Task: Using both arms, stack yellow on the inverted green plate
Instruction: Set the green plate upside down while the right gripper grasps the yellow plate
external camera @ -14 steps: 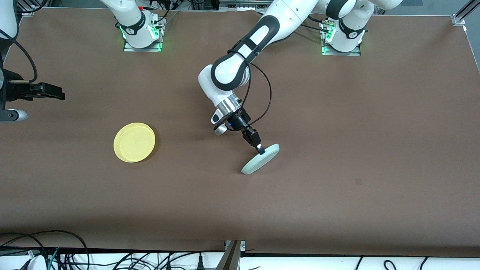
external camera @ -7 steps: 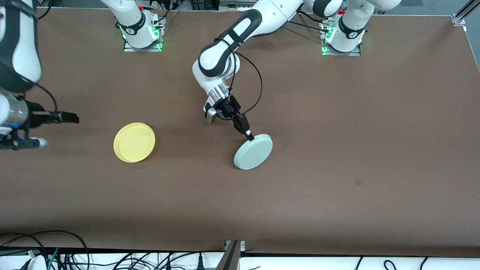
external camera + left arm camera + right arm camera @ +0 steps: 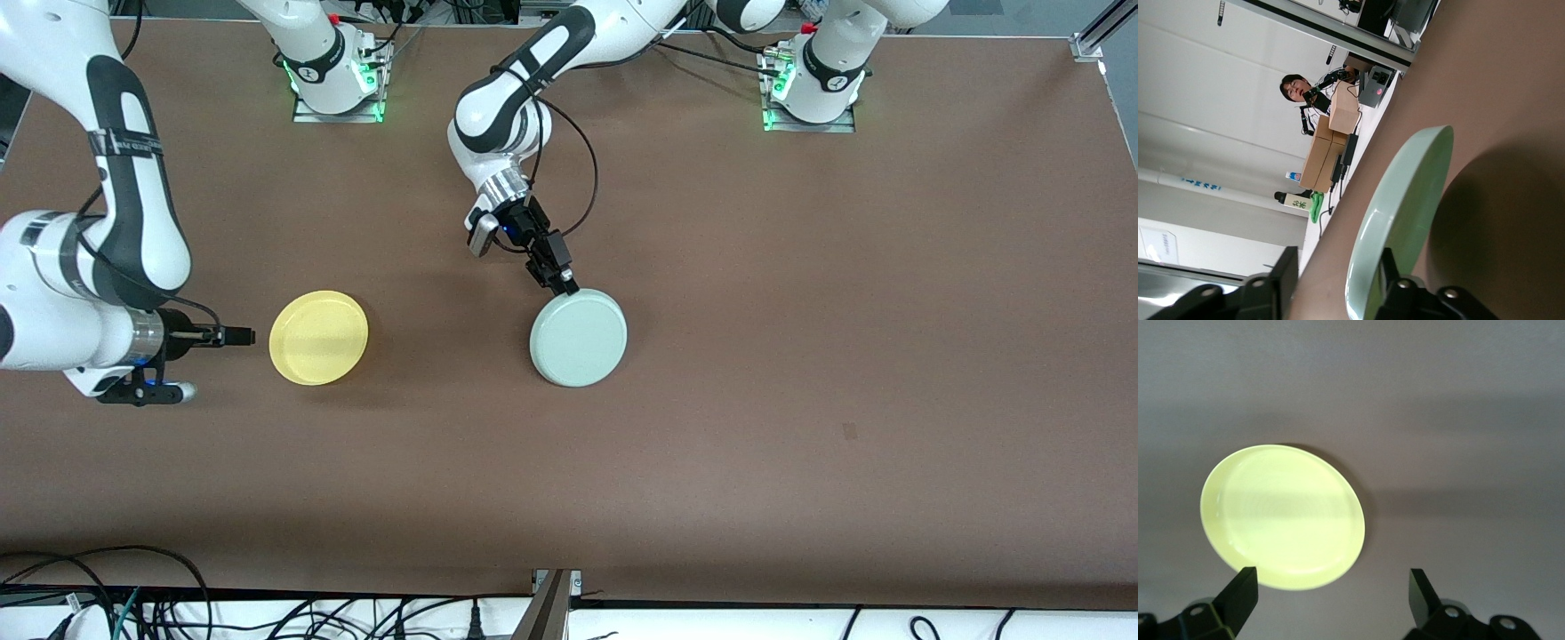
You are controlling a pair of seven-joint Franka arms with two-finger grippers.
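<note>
1. Your yellow plate (image 3: pixel 318 337) lies rim-up on the brown table (image 3: pixel 800 356) toward the right arm's end, well apart from the green plate (image 3: pixel 578 337).
2. The green plate is near the table's middle, tilted and still at your left gripper.
3. Your left gripper (image 3: pixel 564 284) is at the green plate's rim on the side toward the bases; in the left wrist view its fingers (image 3: pixel 1275 287) are parted with the rim between them, gripping nothing firmly.
4. Your right gripper (image 3: pixel 240 336) is coming down toward the yellow plate, fingers (image 3: pixel 1241 593) spread wide and empty.
</note>
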